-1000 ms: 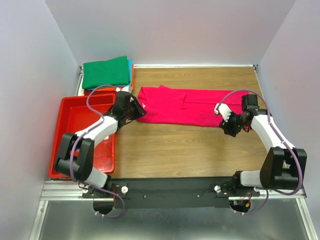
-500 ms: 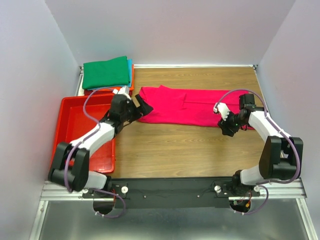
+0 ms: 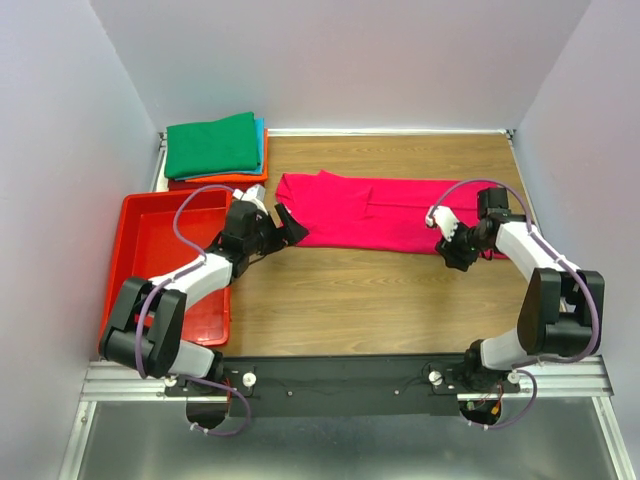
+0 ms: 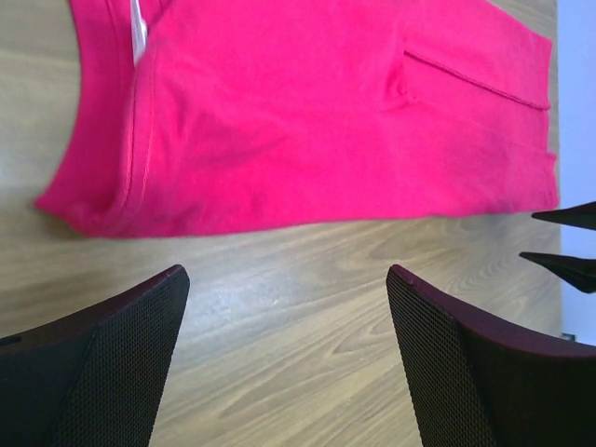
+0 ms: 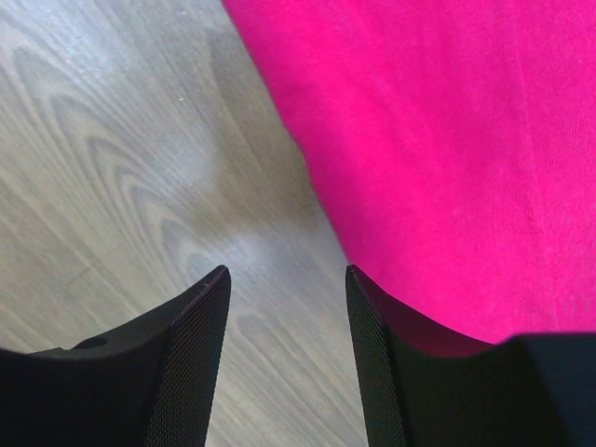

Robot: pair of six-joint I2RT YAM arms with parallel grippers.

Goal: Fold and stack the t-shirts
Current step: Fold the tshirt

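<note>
A magenta-pink t-shirt lies folded into a long band across the middle of the table. My left gripper hangs open just off the shirt's left end. In the left wrist view its jaws stand wide over bare wood, with the t-shirt lying a little beyond them. My right gripper is open at the shirt's near right edge. In the right wrist view the gripper has wood between its fingers, and the t-shirt borders its right finger. Folded t-shirts are stacked at the back left, green on top.
A red plastic tray sits at the left, beside my left arm. The stack shows teal-blue and orange edges under the green shirt. Walls close in on both sides and the back. Bare wooden table lies in front of the shirt.
My left gripper has opened near the pink shirt's left end and moved slightly toward the front. The right forearm has shifted a little; its jaws stay as they were.
</note>
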